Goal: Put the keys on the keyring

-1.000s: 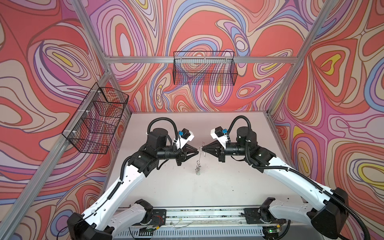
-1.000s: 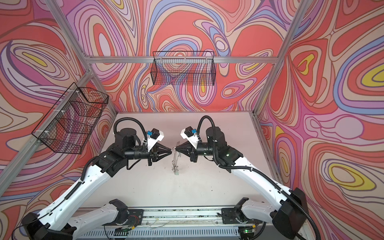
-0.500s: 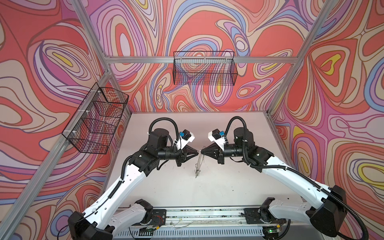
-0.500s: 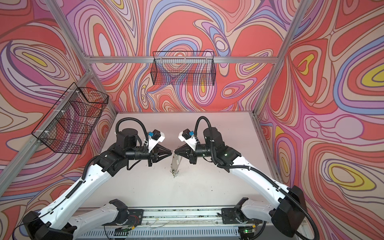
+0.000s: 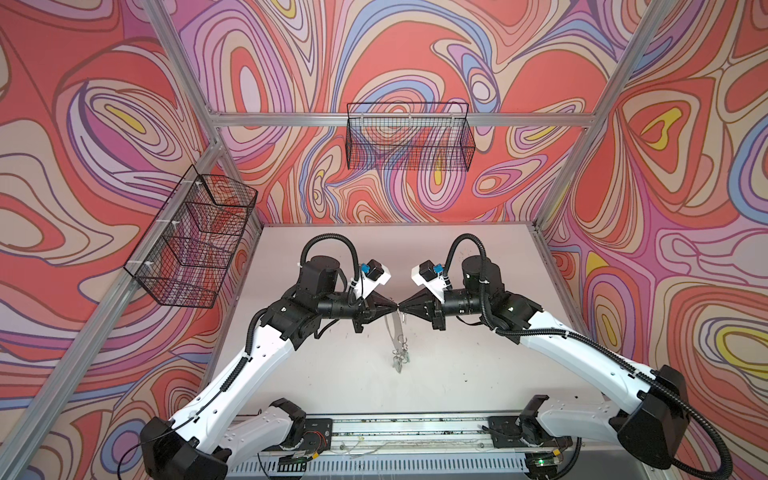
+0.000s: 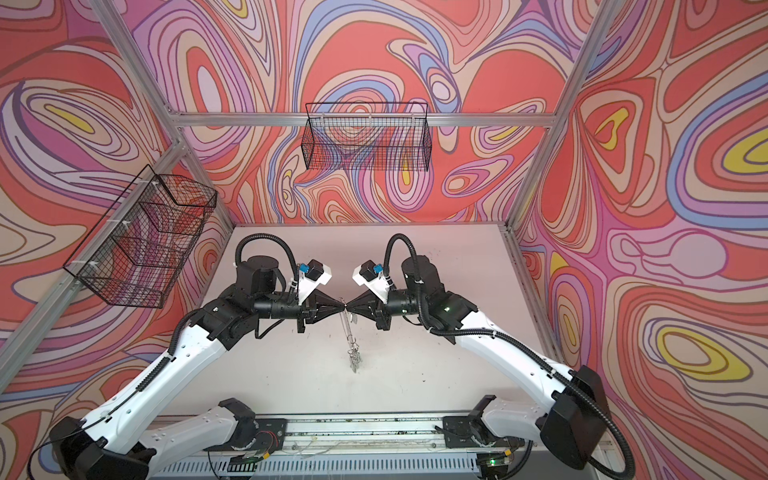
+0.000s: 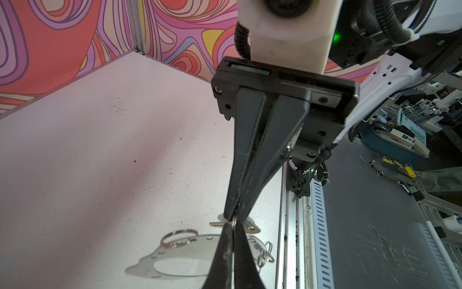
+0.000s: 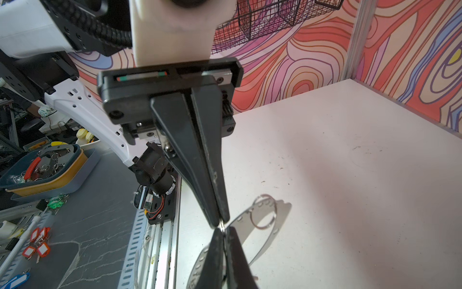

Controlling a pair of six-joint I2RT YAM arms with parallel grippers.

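Scuffed white tabletop [image 7: 100,150], flat shiny keyring [image 7: 185,247]

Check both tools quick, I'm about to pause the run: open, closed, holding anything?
Left tool: closed at the keyring rim; what it pinches is too small to tell.
Right tool: closed, holding the keyring by its rim.

Table [image 5: 457,365]: pale, matte, flat. Surface under left gripper [image 5: 392,308] and right gripper [image 5: 403,308] bare apart from wear. Dark speck [image 7: 135,161] well out to side of left gripper. Faint scuffs [image 8: 355,148] out past right gripper. Rail [image 5: 407,428] along table edge on arm-base side, behind both grippers. Keyring [image 5: 395,332] hangs under meeting tips, keys [image 5: 400,360] at low end, near surface. Contact with table: cannot tell.
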